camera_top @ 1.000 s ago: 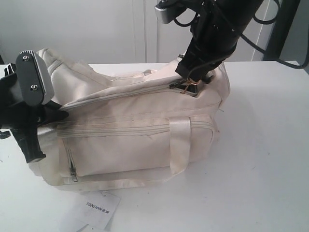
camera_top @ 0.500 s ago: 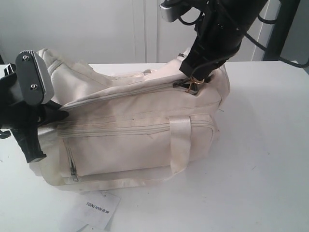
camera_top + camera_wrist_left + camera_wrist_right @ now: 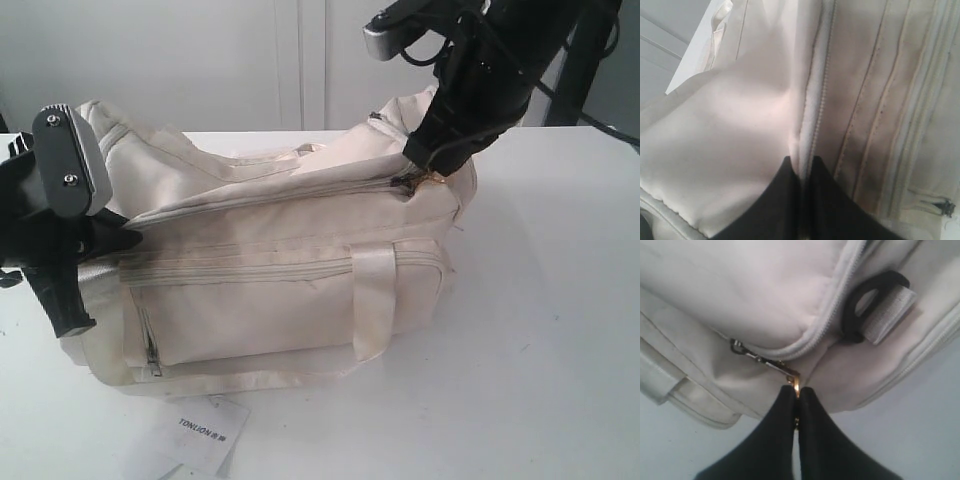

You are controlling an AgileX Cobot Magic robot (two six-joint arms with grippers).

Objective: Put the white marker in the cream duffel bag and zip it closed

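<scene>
Cream duffel bag (image 3: pixel 280 260) on white table (image 3: pixel 540 330); pale wall (image 3: pixel 180 60) behind.

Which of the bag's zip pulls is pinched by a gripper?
The top zip's pull, pinched by the right gripper; the front pocket's pull hangs free.

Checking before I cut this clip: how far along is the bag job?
Done: marker not in view, presumably inside, can't confirm. The cream duffel bag's top zip is still open at its right end. In hand: right fingers shut on the gold zip pull, left fingers pinching fabric beside the zip. Left: the last stretch, then release.
</scene>
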